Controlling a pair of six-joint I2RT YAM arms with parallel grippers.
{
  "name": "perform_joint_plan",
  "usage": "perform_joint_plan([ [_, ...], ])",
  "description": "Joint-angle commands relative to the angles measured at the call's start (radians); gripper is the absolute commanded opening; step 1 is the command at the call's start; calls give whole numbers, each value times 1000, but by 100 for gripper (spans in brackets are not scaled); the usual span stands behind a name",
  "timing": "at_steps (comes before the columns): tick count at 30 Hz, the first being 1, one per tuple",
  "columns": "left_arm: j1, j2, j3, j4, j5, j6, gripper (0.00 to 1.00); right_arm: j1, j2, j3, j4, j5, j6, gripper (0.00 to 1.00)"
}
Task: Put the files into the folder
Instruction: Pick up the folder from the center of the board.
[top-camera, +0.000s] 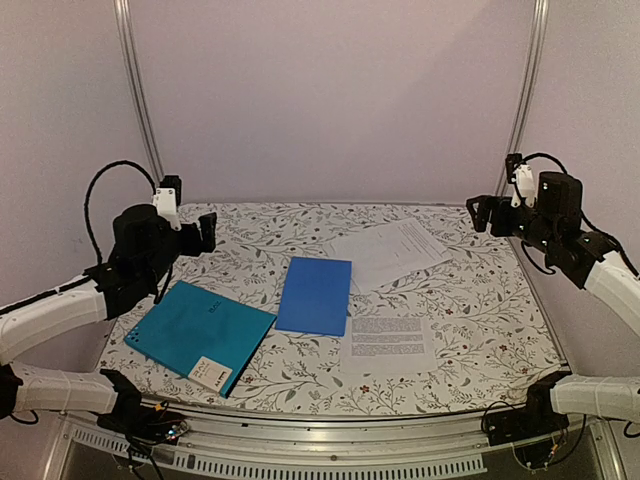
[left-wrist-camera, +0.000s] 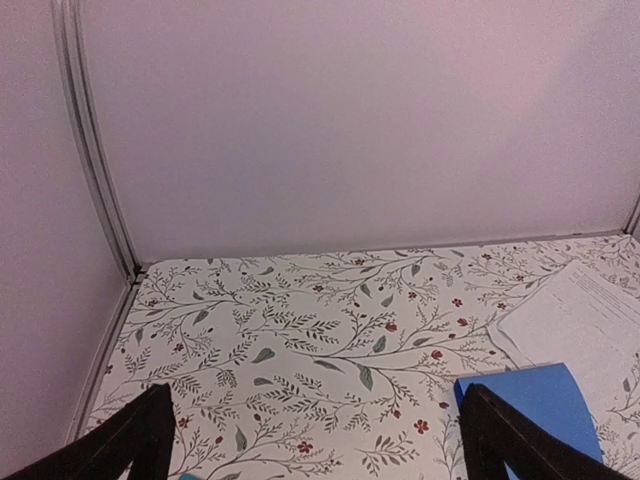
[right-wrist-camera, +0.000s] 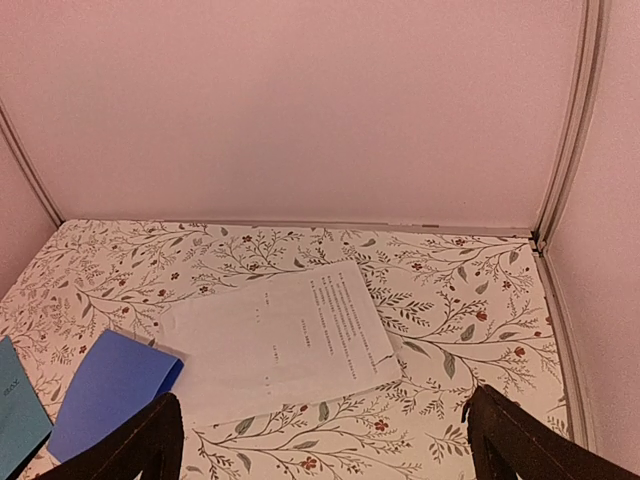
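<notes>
**Top view**
- Item 1: large teal folder (top-camera: 195, 332). It is closed with the cover up, and a small white label (top-camera: 212, 372) sits at its nearest corner. It lies skewed on the floral-patterned desk (top-camera: 480, 300), below and nearward of the left tool (top-camera: 207, 232).
- Item 2: far white printed paper sheet (top-camera: 390, 250). It lies aslant, below and inward of the right tool (top-camera: 482, 213).
- Item 3: near white printed paper sheet (top-camera: 390, 342). It lies roughly square to the desk's near edge, further nearward of the same tool.
- Item 4: small plain blue folder (top-camera: 315, 295). It lies between Item 1 and the sheets, with one corner meeting the far sheet. Which of the two lies on top cannot be told.
- Arms: both are raised with elbows bent, and the tools are held high over the desk's two sides.

**Left wrist view**
- The left tool's jaws are spread wide with nothing between them.
- Bare cloth lies ahead of the tool.
- The blue folder and a sheet's corner lie ahead to its right.
- Only a sliver of the teal folder shows here, at the bottom edge.

**Right wrist view**
- The right tool's jaws are also spread wide and empty.
- The far sheet lies directly ahead and below, with its long axis crosswise to the tool.
- The blue folder lies to the tool's left, and an edge of the teal folder lies beyond that.

**Assessment**
- The left arm is nearer the teal folder, so lifting the cover likely falls to it.
- The right arm is nearer both sheets.
- Nothing is filed yet.
</notes>
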Motion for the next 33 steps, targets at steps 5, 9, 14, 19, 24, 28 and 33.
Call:
perform_joint_plan([
  [5,-13,-10,-24,-17,2,4,99,-4,-15,-4,-3,-28,-3,99],
  [9,-13,-21,-19,-45,-11,-24,100,-4,-11,9,-28,-6,9,99],
  [14,-13,-24,-10,-102,14,-47,100,-2,-27,41,-99,9,41,99],
  [19,-14,118,65,-187,151,-55,100,109,65,91,-155,4,2,99],
  [24,-16,325,212,-352,321,-65,100,185,246,137,-162,-43,32,99],
  [28,-18,436,237,-288,441,-135,100,311,405,180,-156,30,44,99],
  [33,-21,602,324,-281,576,-214,96,412,596,255,-138,0,95,99],
])
